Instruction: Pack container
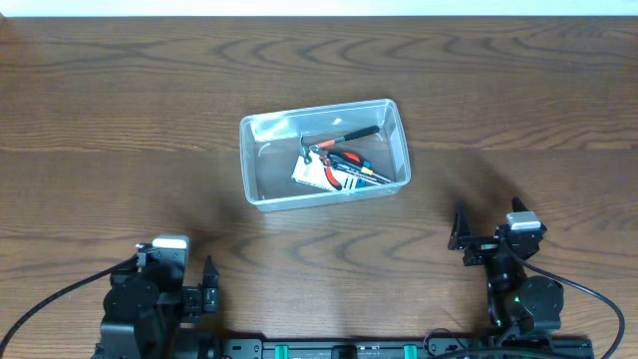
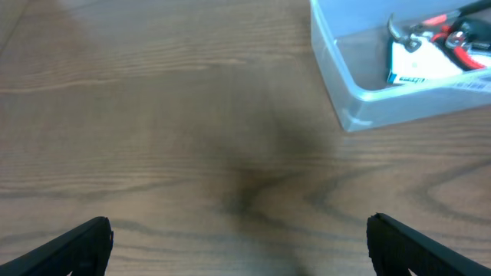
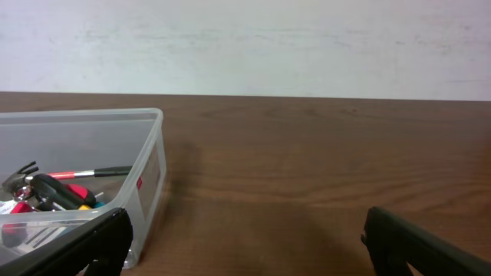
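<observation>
Lying tangled in the container, the hand tools blur together.

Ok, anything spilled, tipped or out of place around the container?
Nothing stands out. The container sits upright, hammer and pliers inside, nothing spilled beside it. The left gripper and right gripper are open, apart from it.

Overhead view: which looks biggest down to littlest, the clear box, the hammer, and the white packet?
1. container, biggest by far
2. hammer, long and thin
3. white packet, shorter but wider, so these last two are close
</observation>
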`<state>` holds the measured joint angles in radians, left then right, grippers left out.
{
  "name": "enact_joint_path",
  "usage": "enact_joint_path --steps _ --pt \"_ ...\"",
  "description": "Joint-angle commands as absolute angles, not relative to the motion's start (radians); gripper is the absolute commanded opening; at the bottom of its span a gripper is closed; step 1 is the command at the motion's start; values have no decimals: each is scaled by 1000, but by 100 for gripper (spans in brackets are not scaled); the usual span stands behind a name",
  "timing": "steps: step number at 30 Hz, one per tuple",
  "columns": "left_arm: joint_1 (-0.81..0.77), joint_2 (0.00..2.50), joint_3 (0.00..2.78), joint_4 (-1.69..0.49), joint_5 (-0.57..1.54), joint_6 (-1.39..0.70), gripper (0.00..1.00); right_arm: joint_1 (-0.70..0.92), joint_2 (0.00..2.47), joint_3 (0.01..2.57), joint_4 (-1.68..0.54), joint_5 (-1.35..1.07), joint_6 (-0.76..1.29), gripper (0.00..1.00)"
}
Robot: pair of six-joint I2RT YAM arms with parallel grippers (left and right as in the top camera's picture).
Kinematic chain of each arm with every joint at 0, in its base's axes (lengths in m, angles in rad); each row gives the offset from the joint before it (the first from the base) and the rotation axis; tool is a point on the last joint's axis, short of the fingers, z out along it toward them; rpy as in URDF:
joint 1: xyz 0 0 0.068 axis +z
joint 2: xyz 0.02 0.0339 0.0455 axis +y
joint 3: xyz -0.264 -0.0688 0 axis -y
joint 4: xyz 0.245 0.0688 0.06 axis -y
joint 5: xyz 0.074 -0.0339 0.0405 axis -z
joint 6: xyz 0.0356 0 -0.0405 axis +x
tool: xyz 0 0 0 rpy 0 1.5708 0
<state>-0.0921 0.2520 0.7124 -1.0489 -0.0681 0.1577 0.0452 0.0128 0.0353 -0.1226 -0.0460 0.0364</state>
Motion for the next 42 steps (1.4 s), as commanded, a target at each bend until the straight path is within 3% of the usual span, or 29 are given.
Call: enact_joint_path --steps 1,5,19,23,31,42 --pt "-74 226 716 -1045 -77 164 98 59 7 29 -122 -52 21 99" --pt "-60 154 663 -955 -71 165 98 59 7 29 -122 -52 21 99" --pt "-60 22 112 -35 35 165 98 59 7 29 -122 -52 21 99" --pt "-60 2 6 108 57 165 98 59 7 29 -122 -52 21 99" --pt "-60 2 4 -62 130 204 98 59 7 29 -122 -52 21 99" --pt "-60 5 4 -60 127 144 98 59 7 29 -122 -52 21 99"
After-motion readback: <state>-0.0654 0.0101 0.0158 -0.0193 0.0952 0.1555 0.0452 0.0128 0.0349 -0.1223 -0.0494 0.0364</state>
